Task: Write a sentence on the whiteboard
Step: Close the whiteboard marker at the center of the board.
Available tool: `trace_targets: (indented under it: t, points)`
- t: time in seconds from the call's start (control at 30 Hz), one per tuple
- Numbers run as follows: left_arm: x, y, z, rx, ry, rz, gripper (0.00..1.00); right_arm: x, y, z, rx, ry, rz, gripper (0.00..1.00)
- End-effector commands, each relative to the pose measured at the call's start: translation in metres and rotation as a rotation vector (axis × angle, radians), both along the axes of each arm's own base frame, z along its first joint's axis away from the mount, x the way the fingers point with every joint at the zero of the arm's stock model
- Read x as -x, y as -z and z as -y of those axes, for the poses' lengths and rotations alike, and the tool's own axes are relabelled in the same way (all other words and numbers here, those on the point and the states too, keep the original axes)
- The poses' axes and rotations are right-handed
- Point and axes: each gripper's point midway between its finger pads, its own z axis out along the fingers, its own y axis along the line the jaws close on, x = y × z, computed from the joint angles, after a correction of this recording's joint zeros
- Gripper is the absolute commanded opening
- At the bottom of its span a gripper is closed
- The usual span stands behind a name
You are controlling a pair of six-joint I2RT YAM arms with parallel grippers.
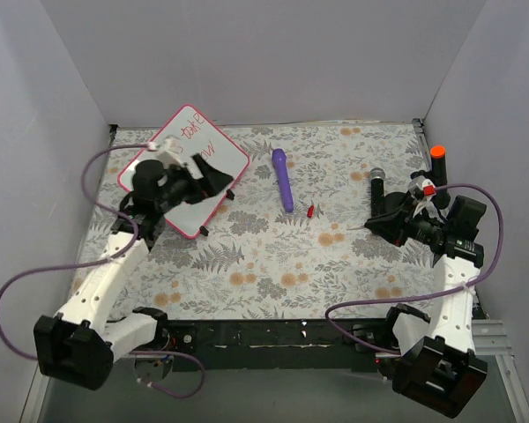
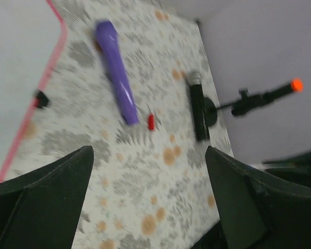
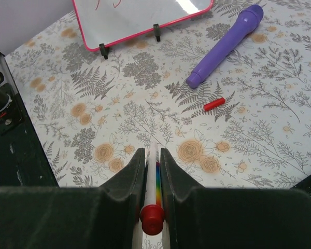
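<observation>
We have the left gripper [image 2: 147, 155] spread wide and empty over the whiteboard [image 1: 227, 160], which sits at the worktop's [image 1: 335, 256] far left showing the red sentence [image 1: 195, 133], while the right gripper [image 3: 153, 155] pinches a marker [image 3: 156, 181] on the right.

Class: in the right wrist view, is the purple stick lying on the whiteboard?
No: the stick lies on the floral cloth, apart from the whiteboard.

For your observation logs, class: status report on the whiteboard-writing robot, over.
Left claw open over whiteboard. Right claw shut on marker. Red writing on board, partly hidden. Purple stick, red cap lie between marker and board.
</observation>
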Motion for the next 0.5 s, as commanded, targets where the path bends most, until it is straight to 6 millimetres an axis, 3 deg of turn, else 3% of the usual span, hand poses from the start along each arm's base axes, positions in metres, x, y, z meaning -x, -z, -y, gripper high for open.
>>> trace_targets:
  t: [0.0, 0.03, 0.07, 0.1, 0.13, 0.17, 0.2, 0.27, 0.3, 0.33, 0.43, 0.47]
  points:
    - [0.049, 0.027, 0.123, -0.150, 0.270, -0.151, 0.88, -0.003, 0.008, 0.007, 0.051, 0.030, -0.068, 0.01]
    - [0.052, 0.037, 0.138, -0.195, 0.281, -0.174, 0.88, -0.005, 0.008, 0.009, 0.060, 0.041, -0.072, 0.01]
    - [0.049, 0.077, 0.152, -0.294, 0.272, -0.272, 0.86, -0.007, 0.011, 0.011, 0.065, 0.055, -0.082, 0.01]
    - [0.058, 0.070, 0.181, -0.320, 0.335, -0.251, 0.84, -0.008, 0.011, 0.012, 0.066, 0.070, -0.090, 0.01]
    - [0.057, 0.086, 0.189, -0.371, 0.337, -0.288, 0.83, -0.011, 0.011, 0.014, 0.076, 0.080, -0.077, 0.01]
    - [0.052, 0.114, 0.202, -0.428, 0.351, -0.345, 0.75, -0.011, 0.014, 0.015, 0.075, 0.091, -0.089, 0.01]
    - [0.048, 0.112, 0.221, -0.440, 0.377, -0.338, 0.71, -0.011, 0.014, 0.016, 0.078, 0.099, -0.086, 0.01]
    - [0.037, 0.125, 0.231, -0.494, 0.385, -0.362, 0.64, -0.012, 0.016, 0.017, 0.082, 0.107, -0.089, 0.01]
    - [0.030, 0.156, 0.236, -0.552, 0.379, -0.412, 0.62, -0.012, 0.016, 0.017, 0.082, 0.109, -0.090, 0.01]
    - [0.017, 0.144, 0.247, -0.559, 0.380, -0.387, 0.59, -0.013, 0.016, 0.017, 0.084, 0.111, -0.091, 0.01]
    - [-0.002, 0.178, 0.262, -0.632, 0.388, -0.438, 0.48, -0.014, 0.019, 0.019, 0.084, 0.116, -0.101, 0.01]
    - [-0.014, 0.164, 0.273, -0.634, 0.387, -0.411, 0.45, -0.014, 0.020, 0.018, 0.083, 0.115, -0.100, 0.01]
